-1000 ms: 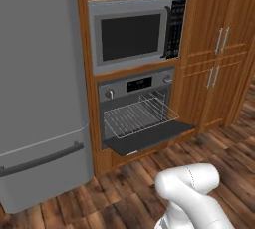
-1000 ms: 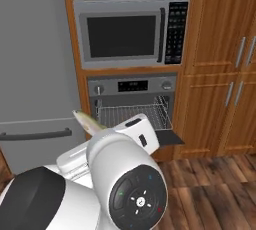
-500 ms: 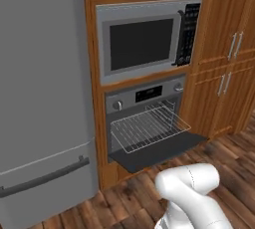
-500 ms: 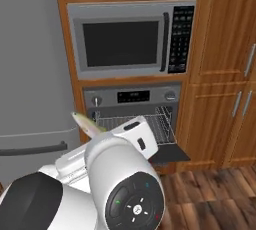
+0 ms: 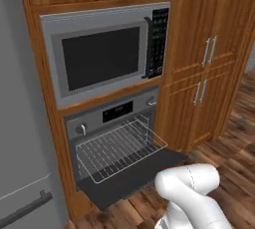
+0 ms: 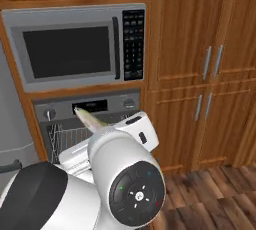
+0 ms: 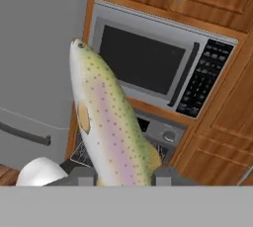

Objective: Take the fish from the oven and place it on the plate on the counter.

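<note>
In the hand view, my gripper (image 7: pixel 123 176) is shut on the fish (image 7: pixel 108 117), a long speckled greenish-pink fish that stands up between the two fingertips with its head at the top. From the right base view, the fish's tip (image 6: pixel 89 118) pokes out past my arm. The oven (image 5: pixel 114 143) stands with its dark door folded down and a bare wire rack (image 5: pixel 117 148) pulled out. The same oven (image 6: pixel 90 106) sits behind the arm in the right base view. The plate and the counter are out of view.
A grey microwave (image 5: pixel 107 56) sits above the oven. A big grey fridge (image 5: pixel 20 123) stands to its left, and tall wooden cabinet doors (image 5: pixel 209 63) to its right. The oven's open door (image 5: pixel 134 173) juts out low over the wood floor (image 5: pixel 234 173).
The whole picture has shifted in both base views: the camera has moved, and the oven wall now looks larger and sits further left. The fish stays in my gripper.
</note>
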